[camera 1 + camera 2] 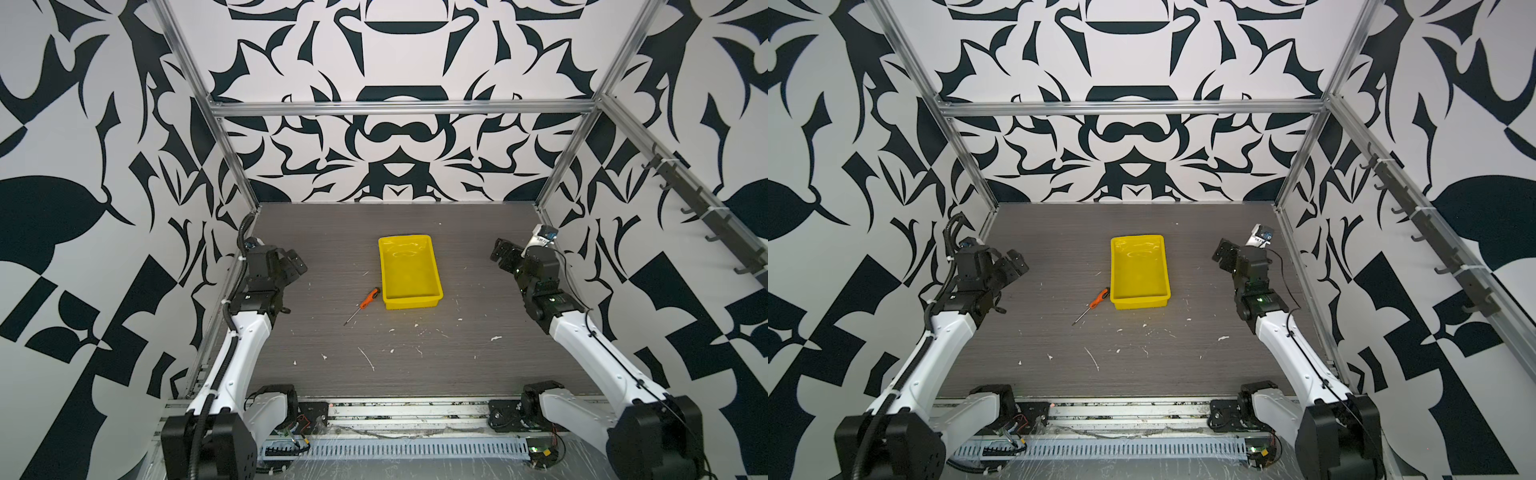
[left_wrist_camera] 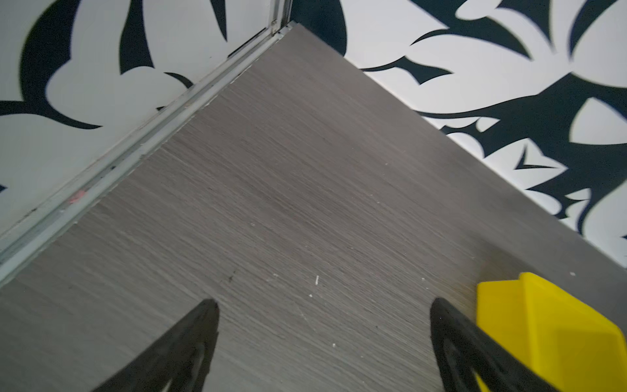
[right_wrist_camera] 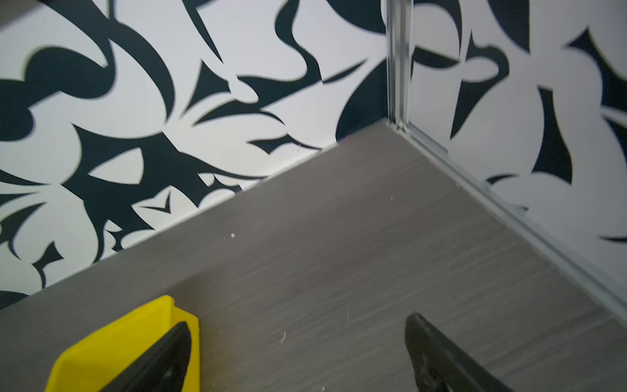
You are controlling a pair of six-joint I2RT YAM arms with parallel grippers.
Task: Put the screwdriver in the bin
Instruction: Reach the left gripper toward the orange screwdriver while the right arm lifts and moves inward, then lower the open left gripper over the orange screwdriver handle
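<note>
The yellow bin (image 1: pixel 409 272) (image 1: pixel 1138 270) stands mid-table in both top views, with nothing in it. The screwdriver (image 1: pixel 365 302) (image 1: pixel 1095 302), orange-handled with a thin silver shaft, lies on the table just off the bin's near left corner, shaft pointing toward the front left. My left gripper (image 1: pixel 297 266) (image 1: pixel 1017 266) hovers at the left edge, open and empty, well left of the screwdriver. My right gripper (image 1: pixel 498 251) (image 1: pixel 1221 251) hovers at the right, open and empty. In the left wrist view the open left gripper (image 2: pixel 324 305) frames bare table, a bin (image 2: pixel 549 325) corner beside it. The right wrist view shows the open right gripper (image 3: pixel 297 324) and a bin (image 3: pixel 129 339) corner; the screwdriver is out of both wrist views.
Patterned walls and aluminium frame rails (image 1: pixel 232 137) enclose the grey wood-grain table (image 1: pixel 395 357). Small white scraps (image 1: pixel 368 359) dot its front half. A slotted cable duct (image 1: pixel 395 451) runs along the front edge between both arm bases.
</note>
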